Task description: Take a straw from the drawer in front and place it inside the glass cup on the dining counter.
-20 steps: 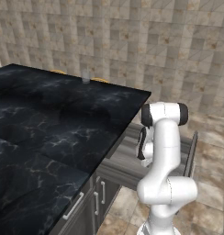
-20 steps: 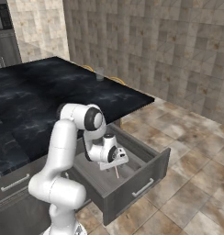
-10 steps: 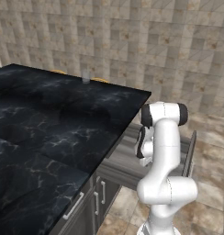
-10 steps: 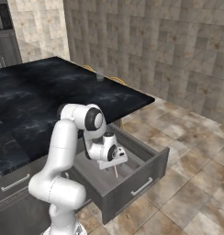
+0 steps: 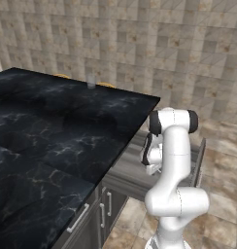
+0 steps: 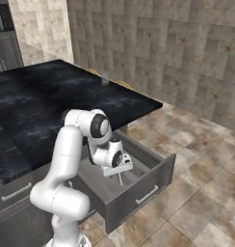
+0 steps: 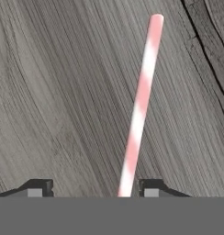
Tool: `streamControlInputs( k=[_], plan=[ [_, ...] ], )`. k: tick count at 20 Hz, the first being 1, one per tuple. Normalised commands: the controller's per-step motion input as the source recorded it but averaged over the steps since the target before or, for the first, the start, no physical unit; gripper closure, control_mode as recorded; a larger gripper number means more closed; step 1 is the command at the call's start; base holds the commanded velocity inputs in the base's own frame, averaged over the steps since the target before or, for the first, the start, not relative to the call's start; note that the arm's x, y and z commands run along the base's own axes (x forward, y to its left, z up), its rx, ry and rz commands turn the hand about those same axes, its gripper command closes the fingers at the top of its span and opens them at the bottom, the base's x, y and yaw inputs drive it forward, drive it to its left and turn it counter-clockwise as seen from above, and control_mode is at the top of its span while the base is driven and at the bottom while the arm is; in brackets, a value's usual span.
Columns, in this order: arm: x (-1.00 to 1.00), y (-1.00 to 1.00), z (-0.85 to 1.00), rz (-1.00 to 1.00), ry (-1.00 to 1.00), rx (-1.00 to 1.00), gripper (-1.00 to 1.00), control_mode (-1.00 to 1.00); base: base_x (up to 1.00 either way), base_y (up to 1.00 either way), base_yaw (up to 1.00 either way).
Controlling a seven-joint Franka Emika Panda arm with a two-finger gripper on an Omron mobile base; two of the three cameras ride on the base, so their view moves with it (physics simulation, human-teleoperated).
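Note:
The pink-and-white striped straw [image 7: 141,96] lies on the grey drawer floor and runs away from my hand. Its near end sits between my fingertips, close to the right fingertip [image 7: 150,186], with a wide gap to the left one. My gripper [image 7: 95,188] is down inside the pulled-out drawer [image 6: 138,193], its jaws still apart around the straw. In the right base view the straw [image 6: 120,179] pokes out just below my gripper [image 6: 118,169]. The small clear glass cup [image 6: 105,78] [image 5: 91,81] stands upright near the far edge of the black marble dining counter [image 5: 67,126] [image 6: 42,101].
Grey cabinet fronts with silver bar handles [image 5: 79,219] [image 6: 13,192] sit under the counter beside the drawer. The open drawer's front panel juts out over the tiled floor [image 6: 201,193]. Yellow chair backs [image 5: 106,85] show behind the counter's far edge, before a stone wall.
The jaws have drawn closer together around the straw's near end. The arm has shifted slightly towards the counter, and the drawer has slid in a little with the straw.

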Motion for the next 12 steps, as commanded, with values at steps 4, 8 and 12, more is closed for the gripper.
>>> streamControlInputs(
  k=[4,8,12],
  plan=[
    [0.00,-0.16,-0.51,0.00,0.00,0.03,1.00,-1.00,0.00,0.00,0.00],
    [0.00,-0.12,-0.51,0.00,0.00,0.00,1.00,-1.00,0.00,0.00,0.00],
    [-0.08,-0.10,-0.20,0.00,0.00,0.00,1.00,-1.00,0.00,0.00,0.00]
  ],
)
